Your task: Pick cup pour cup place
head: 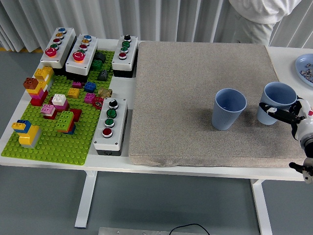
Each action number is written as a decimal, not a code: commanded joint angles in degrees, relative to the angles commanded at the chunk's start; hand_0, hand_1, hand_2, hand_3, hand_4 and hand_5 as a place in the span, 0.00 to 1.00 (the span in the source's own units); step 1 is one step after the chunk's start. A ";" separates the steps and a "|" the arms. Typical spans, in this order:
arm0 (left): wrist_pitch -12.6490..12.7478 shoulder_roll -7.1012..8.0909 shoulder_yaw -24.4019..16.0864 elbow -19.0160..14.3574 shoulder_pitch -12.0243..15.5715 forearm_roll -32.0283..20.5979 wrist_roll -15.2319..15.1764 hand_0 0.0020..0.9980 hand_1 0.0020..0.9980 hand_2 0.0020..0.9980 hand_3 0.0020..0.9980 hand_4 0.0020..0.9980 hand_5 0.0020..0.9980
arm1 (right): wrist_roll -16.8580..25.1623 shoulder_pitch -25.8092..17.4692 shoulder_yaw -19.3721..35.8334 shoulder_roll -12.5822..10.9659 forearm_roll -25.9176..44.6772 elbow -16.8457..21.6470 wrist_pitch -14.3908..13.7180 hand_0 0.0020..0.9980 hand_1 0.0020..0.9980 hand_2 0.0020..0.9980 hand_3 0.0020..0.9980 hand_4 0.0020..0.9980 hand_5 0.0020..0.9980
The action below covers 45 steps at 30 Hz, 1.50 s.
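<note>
Blue plastic made up both cups, and both stood upright on the grey mat [195, 98] that covered the right part of your white counter [124, 169]. Your left-hand cup [229, 108] sat free near the mat's middle right, mouth up; its inside looked bare from above, though the very bottom was hard to read. Your right-hand cup [277, 102] stood just beside it, apart by a narrow gap, close to the mat's right edge. Your right hand [288, 111] came in from the right edge and its black fingers [272, 108] wrapped the near side of that cup, so the hand was grasping it with the cup's base down on the mat. You could see nothing lying inside that cup. Your left arm was out of sight.

At the far right edge a pale blue plate [304, 68] peeked in, holding some small dark bits too tiny to name.

Open mat stretched wide to the left of and behind the cups, and a narrower strip ran in front of them to the mat's near edge. Left of the mat stood four grey button boxes, one [110, 126] nearest you, and a green brick baseplate [54, 142] crowded with coloured bricks. A person [261, 14] in white stood at the far side, top right, with no hands showing.
</note>
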 joint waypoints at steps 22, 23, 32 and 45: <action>-0.09 -0.43 0.84 0.00 -0.49 -0.53 -0.07 0.71 0.73 0.80 0.65 0.51 0.94 | 2.62 0.33 -0.63 -0.20 2.58 -2.70 2.06 0.73 0.67 0.55 0.62 0.64 0.00; -0.09 -0.43 0.86 0.00 -0.50 -0.54 -0.07 0.71 0.73 0.80 0.65 0.51 0.94 | 2.63 0.30 -0.64 -0.20 2.65 -2.81 2.09 0.73 0.67 0.55 0.62 0.64 0.00; -0.06 -0.45 0.88 0.00 -0.48 -0.64 -0.12 0.71 0.73 0.80 0.65 0.51 0.94 | 2.75 0.16 -0.71 -0.12 3.22 -3.08 3.39 0.73 0.68 0.56 0.63 0.64 0.00; -0.08 -0.40 1.02 0.00 -0.35 -0.75 -0.08 0.71 0.73 0.79 0.65 0.51 0.94 | 2.63 -0.07 -0.81 -0.08 2.75 -3.73 5.40 0.82 0.79 0.73 0.79 0.66 0.02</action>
